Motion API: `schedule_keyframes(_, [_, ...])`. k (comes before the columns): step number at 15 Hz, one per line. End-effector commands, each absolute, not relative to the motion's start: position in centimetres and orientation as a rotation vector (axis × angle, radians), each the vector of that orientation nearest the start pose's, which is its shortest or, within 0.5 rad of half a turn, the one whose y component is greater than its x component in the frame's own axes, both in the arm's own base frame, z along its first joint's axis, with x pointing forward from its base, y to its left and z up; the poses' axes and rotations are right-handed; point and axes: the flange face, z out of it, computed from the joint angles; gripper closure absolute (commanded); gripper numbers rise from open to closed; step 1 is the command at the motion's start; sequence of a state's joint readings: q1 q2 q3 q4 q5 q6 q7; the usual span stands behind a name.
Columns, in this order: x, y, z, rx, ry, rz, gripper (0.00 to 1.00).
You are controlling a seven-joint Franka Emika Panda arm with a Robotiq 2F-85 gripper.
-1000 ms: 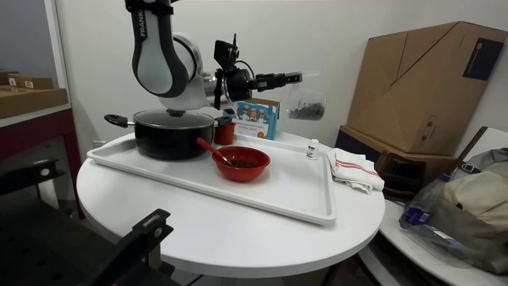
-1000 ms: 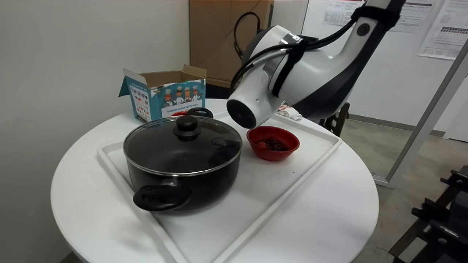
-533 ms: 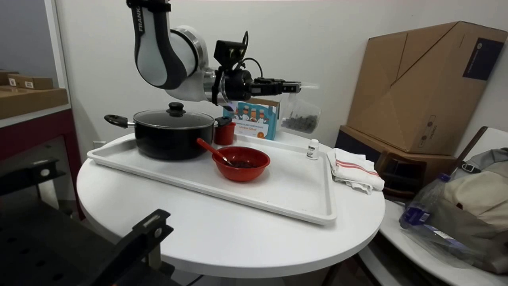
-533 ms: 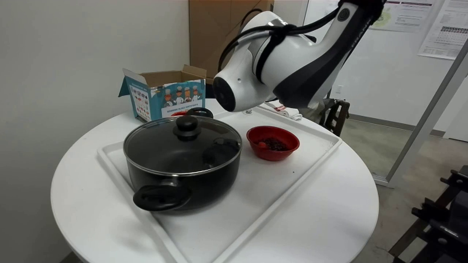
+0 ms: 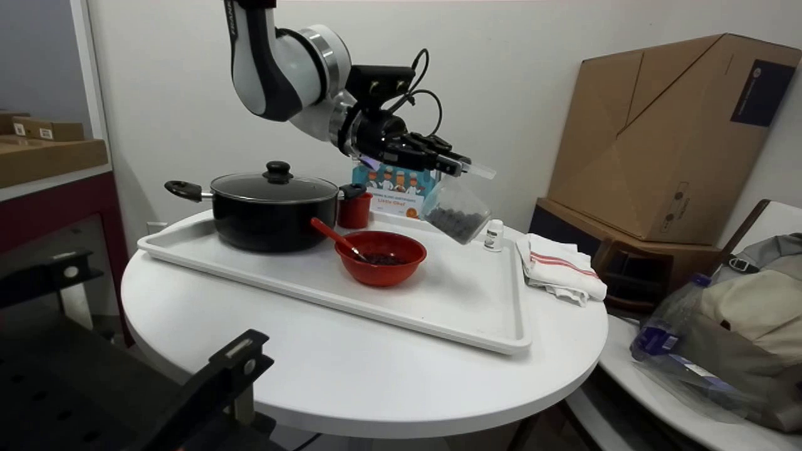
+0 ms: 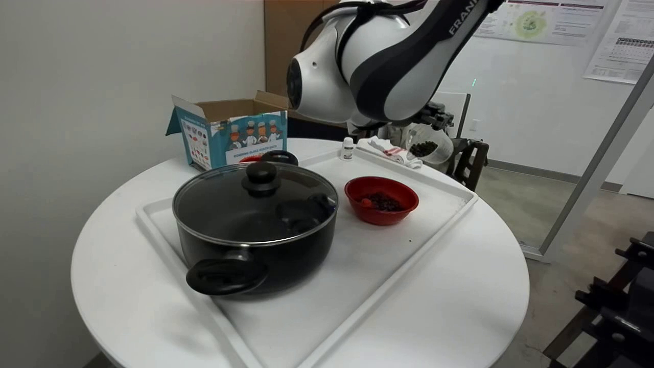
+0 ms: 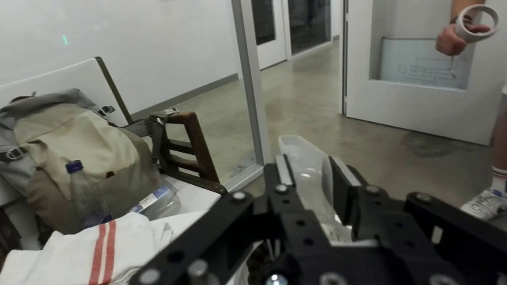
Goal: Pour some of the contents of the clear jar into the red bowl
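As an exterior view shows, the gripper slants down over the round white table, its two fingers pinching a see-through part of the clear jar. In the wrist view that plastic stands between both pads. The jar is in the air, tilted, with dark pieces lying in its lower end, and it is apart from the red bowl.

The bowl stands upright on a white tray, well in from the table's edges. Dark pieces also lie in it, and a red-handled spoon leans across its rim toward the table's left edge. On that same left side of the tray stands a black cooking pot under its glass lid, with a red cup just beside it. At the far edge, by the wall, stands an open-topped Little Chef box. A small white bottle is upright inside the tray, near its far right corner. Between the tray and the table's right edge lies a folded white towel with red stripes. Off the table, the wrist view shows a grey and tan backpack beyond the towel.
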State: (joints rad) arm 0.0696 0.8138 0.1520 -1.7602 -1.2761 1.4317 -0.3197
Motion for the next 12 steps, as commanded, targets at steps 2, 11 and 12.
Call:
schedule_keyframes(2, [59.7,-0.8,13.8,1.792,1.020,-1.139,0.89])
schedule_keyframes(11, [63.0,-9.8,18.0,2.327,0.777,-1.135,0.92])
schedule_keyframes(12, [63.3,-10.9,18.4,2.386,0.741,-1.119,0.92])
